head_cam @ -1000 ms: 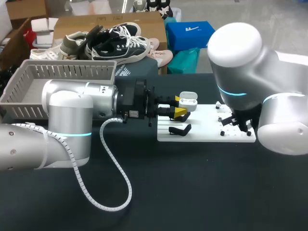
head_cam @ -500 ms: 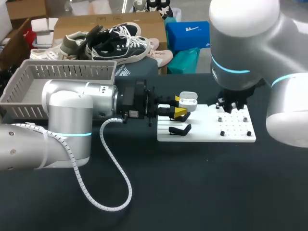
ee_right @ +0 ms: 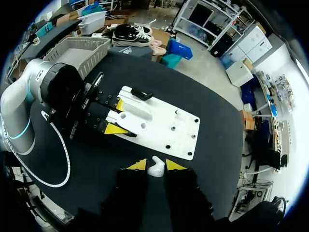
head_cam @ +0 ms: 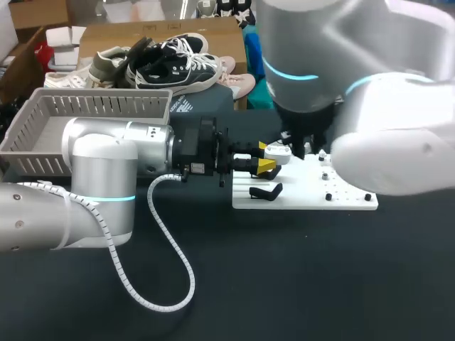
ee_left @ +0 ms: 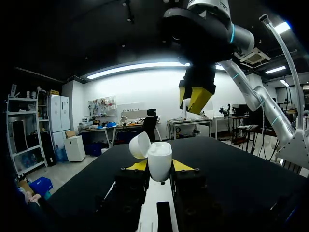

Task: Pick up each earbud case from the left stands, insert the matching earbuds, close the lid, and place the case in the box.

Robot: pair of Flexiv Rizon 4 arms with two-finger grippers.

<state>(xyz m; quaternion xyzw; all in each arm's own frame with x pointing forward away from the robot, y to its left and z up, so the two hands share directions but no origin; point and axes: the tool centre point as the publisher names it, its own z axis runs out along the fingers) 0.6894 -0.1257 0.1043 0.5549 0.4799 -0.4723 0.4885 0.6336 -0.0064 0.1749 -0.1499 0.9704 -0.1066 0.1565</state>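
A white earbud case (ee_left: 159, 162) stands between the yellow tips of my left gripper (ee_left: 159, 166), which is shut on it; its lid (ee_left: 139, 145) is hinged open. In the head view this case (head_cam: 278, 152) is held over the left end of the white board (head_cam: 306, 193). My right gripper (ee_right: 155, 165) is shut on a small white earbud (ee_right: 156, 168). In the left wrist view the right gripper (ee_left: 195, 98) hangs above and just beyond the open case. A black stand (head_cam: 264, 192) on the board sits in front of the left gripper (head_cam: 264, 158).
A grey slatted basket (head_cam: 85, 117) stands at the table's back left, behind my left arm. Small black pegs (head_cam: 328, 197) dot the board's right half. A ribbed white cable (head_cam: 167, 245) loops from the left arm onto the dark tabletop.
My right arm has swung left from above the board's right side to above the open case. The left arm and the case have stayed still.
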